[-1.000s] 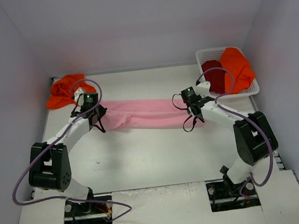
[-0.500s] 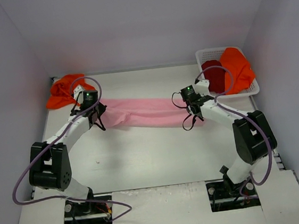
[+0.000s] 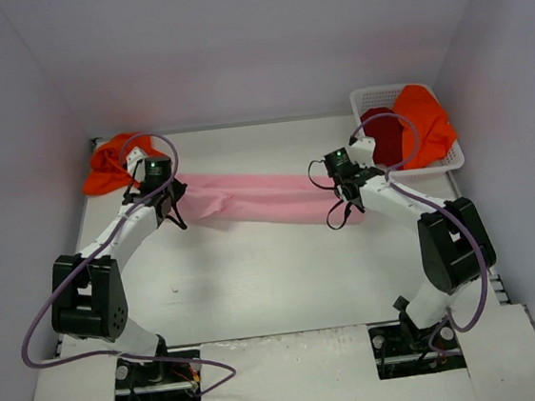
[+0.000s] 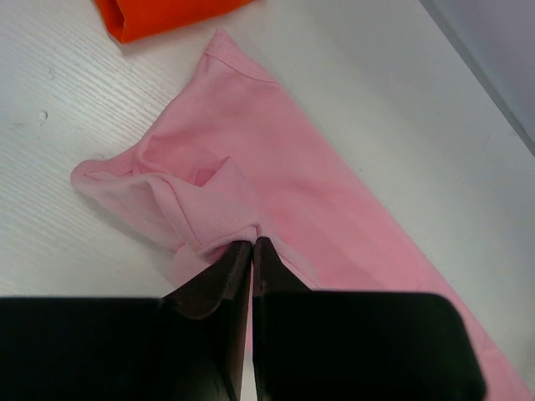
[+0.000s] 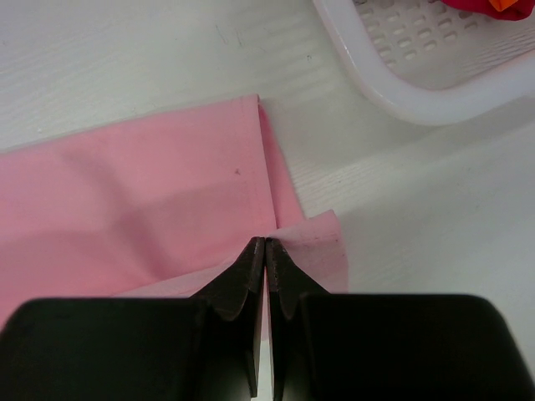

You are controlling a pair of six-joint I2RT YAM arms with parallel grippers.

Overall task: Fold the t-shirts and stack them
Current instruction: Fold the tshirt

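The light pink cloth t-shirt lies stretched in a long band across the far half of the white counter, between the two arms. The left hand is clenched on a bunched fold at its left end, the right hand on a doubled edge at its right end, near the white plastic latticed basket. A crumpled bright orange t-shirt sits at the far-left corner; a dark red t-shirt lies in the basket, a second bright orange t-shirt draped over its right side.
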